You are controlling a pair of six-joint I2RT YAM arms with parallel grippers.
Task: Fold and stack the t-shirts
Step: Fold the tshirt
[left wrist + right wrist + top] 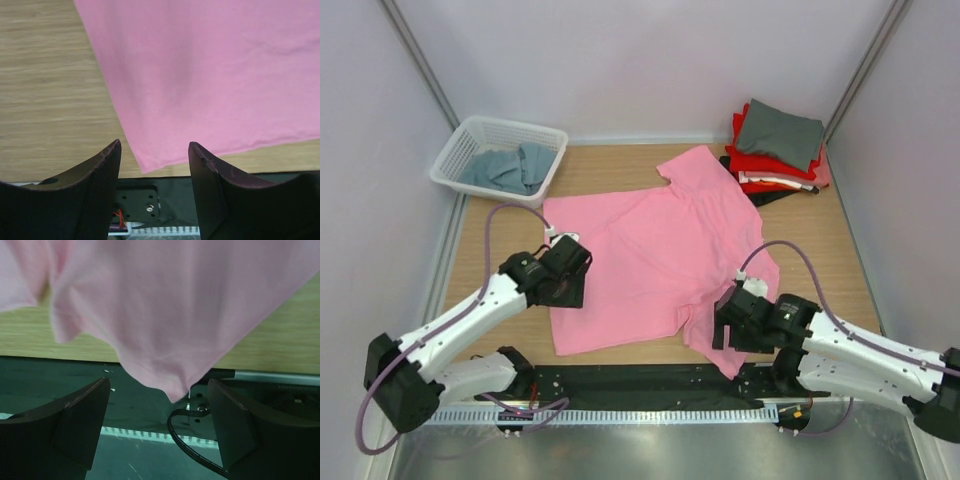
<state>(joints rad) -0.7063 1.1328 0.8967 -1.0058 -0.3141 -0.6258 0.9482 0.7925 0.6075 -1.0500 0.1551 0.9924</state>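
A pink t-shirt lies spread flat across the middle of the table, one sleeve towards the back. My left gripper hovers over its near left edge. In the left wrist view that gripper is open, and the shirt's near left corner lies just beyond the fingertips. My right gripper is over the shirt's near right corner. It stands open, with the pink corner lying loose between the fingers, ungripped. Folded grey, red and black t-shirts are stacked at the back right.
A white lattice basket at the back left holds a crumpled grey-blue t-shirt. The black mounting plate of the arm bases runs along the table's near edge. White walls close in both sides and the back.
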